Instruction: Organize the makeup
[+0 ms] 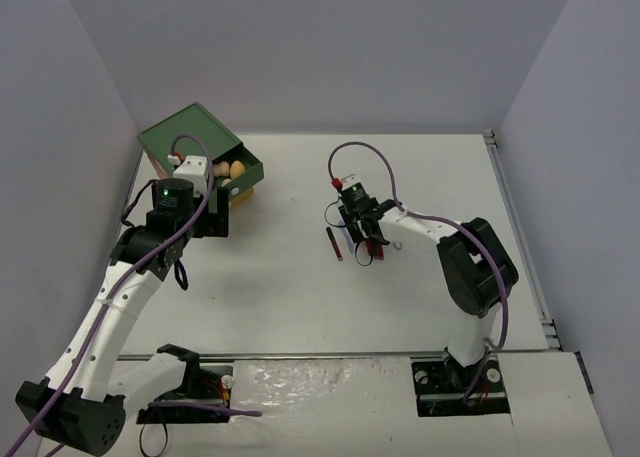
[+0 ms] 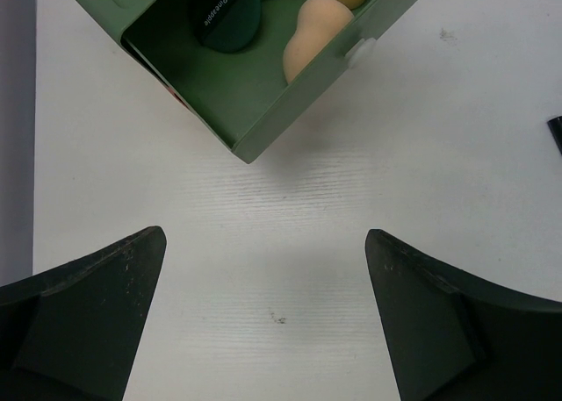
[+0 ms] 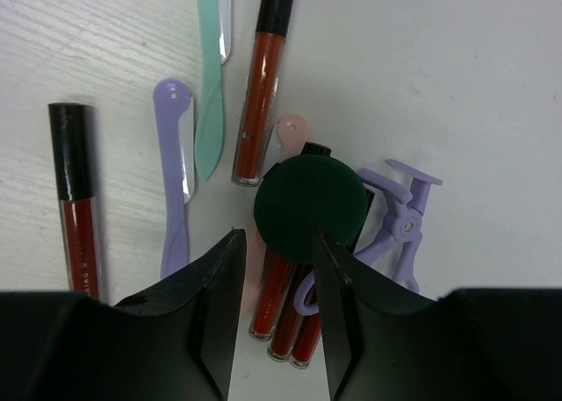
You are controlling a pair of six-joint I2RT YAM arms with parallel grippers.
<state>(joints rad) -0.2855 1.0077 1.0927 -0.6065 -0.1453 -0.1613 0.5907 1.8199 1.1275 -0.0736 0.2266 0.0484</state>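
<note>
The pile of makeup lies under my right gripper. The right wrist view shows a dark green round puff resting on several dark-red sticks. Beside them are a teal tool, a purple tool, a purple curler and two more sticks. My right gripper is open, its jaws a little apart over the sticks, and the right finger's tip is at the puff's edge. My left gripper is open and empty, just in front of the drawer.
The green three-drawer box stands at the far left. Its open drawer holds tan sponges and another dark green puff. One stick lies apart, left of the pile. Side walls stand close on both sides.
</note>
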